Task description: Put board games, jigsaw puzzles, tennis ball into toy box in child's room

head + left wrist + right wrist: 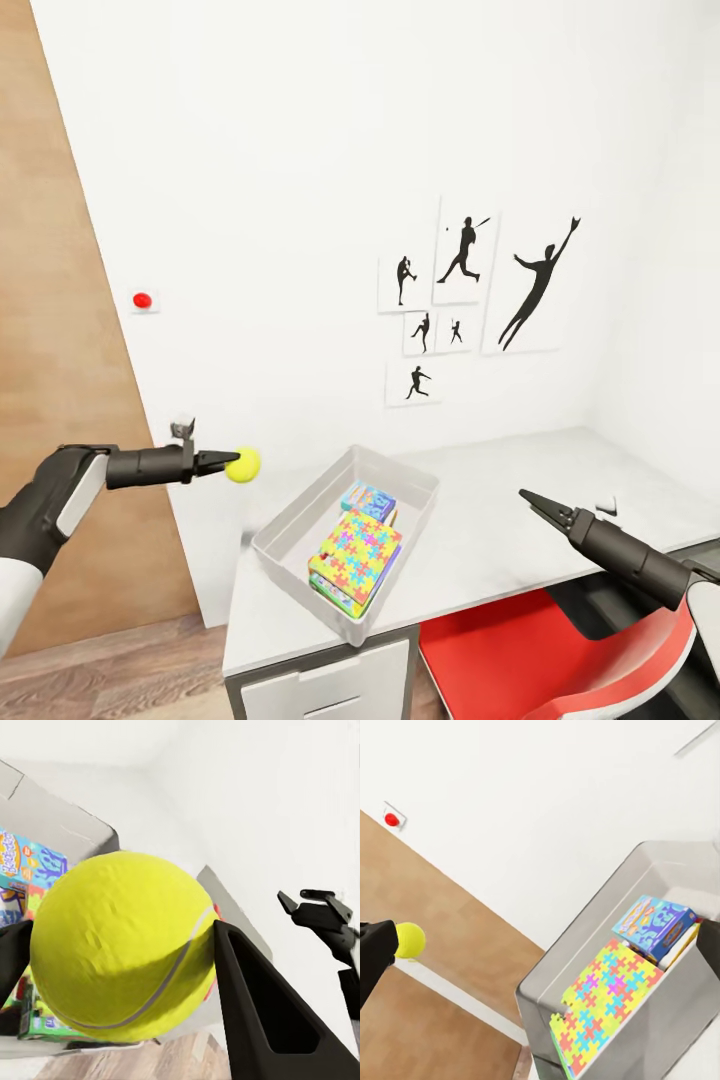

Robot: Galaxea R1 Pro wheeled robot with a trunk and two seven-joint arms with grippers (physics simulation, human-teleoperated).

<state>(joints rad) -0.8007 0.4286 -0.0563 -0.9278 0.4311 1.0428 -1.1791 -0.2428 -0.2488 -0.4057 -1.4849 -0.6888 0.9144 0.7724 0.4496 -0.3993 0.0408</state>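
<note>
Toy box (300,505), a pale semi-clear tray with sloping walls, sits at the near corner of my mottled grey bench (520,490), already holding a bright jigsaw (357,548) of interlocking pieces on top and a blue printed game box (368,499) behind it. My left fingers (232,463) pinch the ball (243,465), round, fuzzy and seamed, in the air off the bench's left end and short of the box, while my right fingers (527,497) hover spread wide over the bench. I judge the risk is releasing too early, so the ball drops to the wooden floor (110,670), or bounces off the hard jigsaw and out over the low wall.
</note>
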